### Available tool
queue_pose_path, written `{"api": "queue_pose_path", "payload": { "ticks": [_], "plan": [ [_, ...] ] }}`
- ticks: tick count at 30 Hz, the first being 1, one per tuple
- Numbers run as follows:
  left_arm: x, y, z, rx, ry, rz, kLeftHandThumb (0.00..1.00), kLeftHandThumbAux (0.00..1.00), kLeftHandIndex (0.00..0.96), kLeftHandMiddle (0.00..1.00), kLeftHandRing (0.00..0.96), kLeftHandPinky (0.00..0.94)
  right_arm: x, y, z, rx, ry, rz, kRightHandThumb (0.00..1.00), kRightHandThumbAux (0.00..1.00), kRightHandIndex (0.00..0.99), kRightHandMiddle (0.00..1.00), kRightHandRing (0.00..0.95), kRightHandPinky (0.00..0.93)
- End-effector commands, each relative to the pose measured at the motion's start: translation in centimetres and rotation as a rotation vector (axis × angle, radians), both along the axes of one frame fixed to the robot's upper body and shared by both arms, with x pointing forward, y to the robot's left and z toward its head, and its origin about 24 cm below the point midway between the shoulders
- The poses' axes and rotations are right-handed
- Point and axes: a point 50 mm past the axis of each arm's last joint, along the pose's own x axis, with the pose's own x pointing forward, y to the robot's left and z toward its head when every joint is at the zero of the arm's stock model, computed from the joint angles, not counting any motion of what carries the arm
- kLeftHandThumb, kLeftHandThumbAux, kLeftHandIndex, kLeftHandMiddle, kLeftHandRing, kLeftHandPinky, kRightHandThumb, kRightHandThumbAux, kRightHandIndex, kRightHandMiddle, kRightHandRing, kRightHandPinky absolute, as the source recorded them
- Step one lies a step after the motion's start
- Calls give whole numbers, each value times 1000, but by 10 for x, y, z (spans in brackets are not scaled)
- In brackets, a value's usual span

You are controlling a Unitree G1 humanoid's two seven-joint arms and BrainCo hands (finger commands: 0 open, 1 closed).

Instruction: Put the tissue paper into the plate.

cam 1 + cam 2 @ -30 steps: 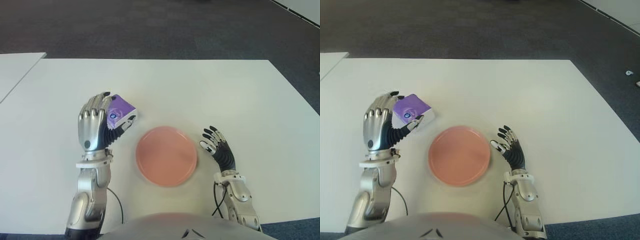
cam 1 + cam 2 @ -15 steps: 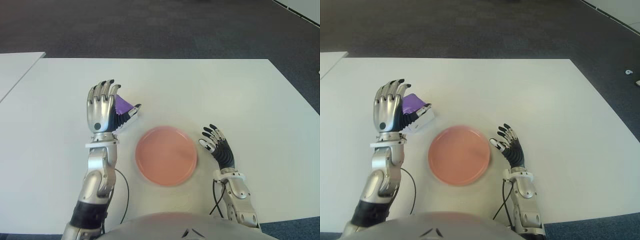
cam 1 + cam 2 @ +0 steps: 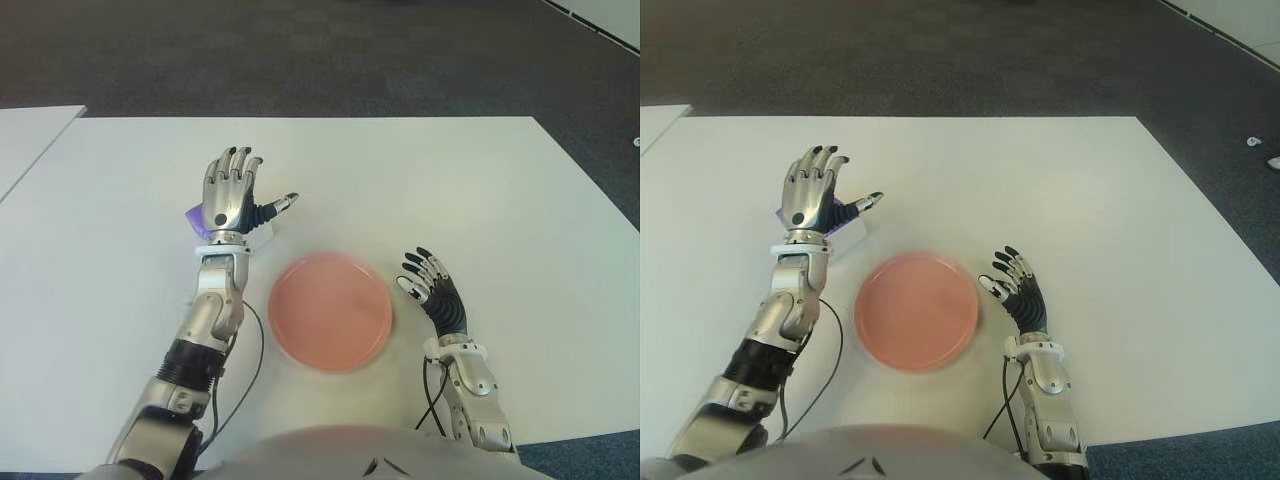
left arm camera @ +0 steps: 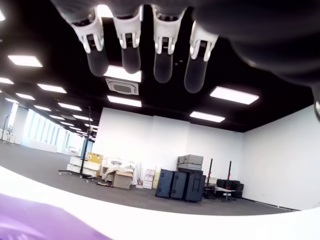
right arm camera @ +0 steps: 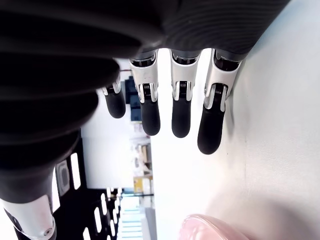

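Left hand (image 3: 229,195) spread, empty, above the tissue pack (image 3: 194,217) lying on the table (image 3: 450,190) beside the plate (image 3: 330,311) — light, soft, likely slippery; grip across its sides. Right hand (image 3: 432,293) relaxed, right of plate.

— We get bright, even light on the white table (image 3: 420,180), hardly any shadow.
— Ceiling panels (image 4: 234,95) glare (wrist view); the nearest fingers (image 5: 180,107) blur, and we lose focus.
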Motion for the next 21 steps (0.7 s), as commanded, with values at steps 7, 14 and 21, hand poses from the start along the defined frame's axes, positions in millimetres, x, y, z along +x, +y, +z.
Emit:
{"api": "queue_pose_path", "payload": {
  "ticks": [7,14,21],
  "plan": [
    [6,1,-30,41,113,-46,320,218,190,84,49,84,-25,-4,-36,7,213,-28,341,687,134,223,209,215],
    [9,4,-50,72,179,-42,290,200,129,22,4,8,-25,-5,-35,12,217,-33,329,695,127,228,209,207],
    [11,4,-56,96,211,-31,271,184,91,1,0,0,-26,-6,-34,6,219,-35,306,698,121,223,204,199]
  ]
}}
